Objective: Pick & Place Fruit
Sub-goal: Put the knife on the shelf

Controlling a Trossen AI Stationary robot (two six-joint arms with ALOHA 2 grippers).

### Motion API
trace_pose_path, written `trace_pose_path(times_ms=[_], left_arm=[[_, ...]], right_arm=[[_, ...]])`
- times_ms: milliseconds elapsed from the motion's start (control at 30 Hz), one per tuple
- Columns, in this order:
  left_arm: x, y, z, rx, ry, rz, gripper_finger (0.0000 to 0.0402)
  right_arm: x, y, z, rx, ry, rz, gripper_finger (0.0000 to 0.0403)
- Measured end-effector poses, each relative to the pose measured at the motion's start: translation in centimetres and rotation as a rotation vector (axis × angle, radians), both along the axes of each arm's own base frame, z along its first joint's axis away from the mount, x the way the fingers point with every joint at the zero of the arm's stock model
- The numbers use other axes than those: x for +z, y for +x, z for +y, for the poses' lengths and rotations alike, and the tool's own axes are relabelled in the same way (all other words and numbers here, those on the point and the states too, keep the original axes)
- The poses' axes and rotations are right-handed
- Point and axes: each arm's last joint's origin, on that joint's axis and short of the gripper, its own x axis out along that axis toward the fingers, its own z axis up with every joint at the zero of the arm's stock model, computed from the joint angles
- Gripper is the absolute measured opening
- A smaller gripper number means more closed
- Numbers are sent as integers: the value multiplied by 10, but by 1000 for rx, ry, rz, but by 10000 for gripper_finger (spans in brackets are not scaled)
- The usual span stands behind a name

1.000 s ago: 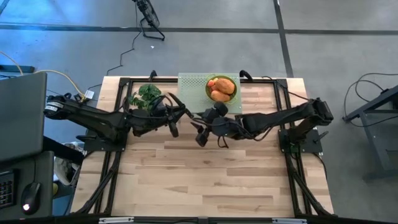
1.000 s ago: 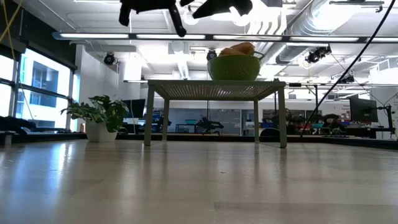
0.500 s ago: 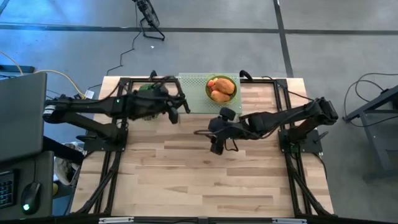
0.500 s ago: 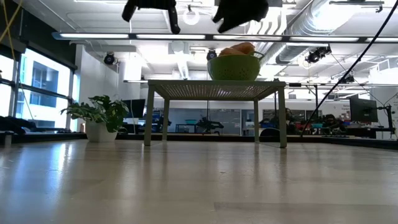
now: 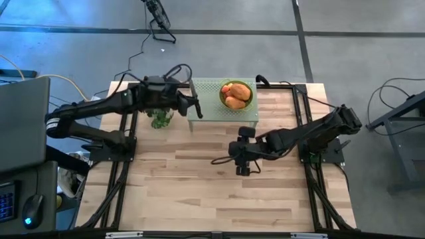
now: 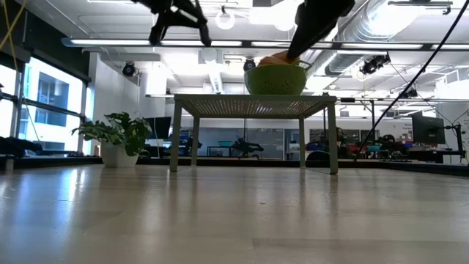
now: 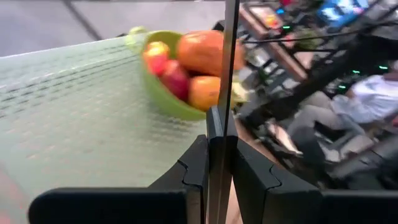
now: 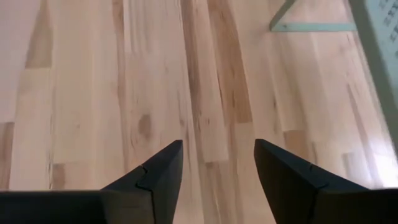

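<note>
Left wrist view: the left hand (image 7: 217, 155) is pinching a thin flat blade (image 7: 227, 74) between closed fingers, with smooth rounded fruit (image 7: 186, 65) piled in a glossy green bowl (image 7: 163, 98) just ahead. The right hand (image 8: 211, 165) is hovering spread and empty over the pale wood-grain counter (image 8: 124, 93).

A small pale green mesh-topped stand (image 5: 207, 106) sits at the upper middle of the high view, at the far edge of the light wooden table (image 5: 219, 192), and a green bowl (image 5: 247, 101) holding the orange, red and yellow fruit (image 5: 235, 93) rests on the stand's right part. Just left of the stand lies a green leafy bunch (image 5: 160, 119). The left gripper (image 5: 195, 106) hangs over the stand's left edge, while the right gripper (image 5: 242, 168) sits lower in the frame, over bare table below the stand.
</note>
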Motion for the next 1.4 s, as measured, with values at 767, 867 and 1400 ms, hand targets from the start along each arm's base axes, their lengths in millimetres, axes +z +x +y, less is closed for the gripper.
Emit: trace_pose_path(times_ms=[767, 867, 1400], left_arm=[[-28, 4, 78, 13, -500, 62, 46], [-24, 6, 86, 33, -538, 103, 46], [-14, 48, 116, 11, -653, 262, 46]], right_arm=[[-15, 3, 3, 4, 38, -45, 187], [-15, 3, 3, 4, 38, -45, 187], [-15, 3, 3, 4, 39, -45, 187]])
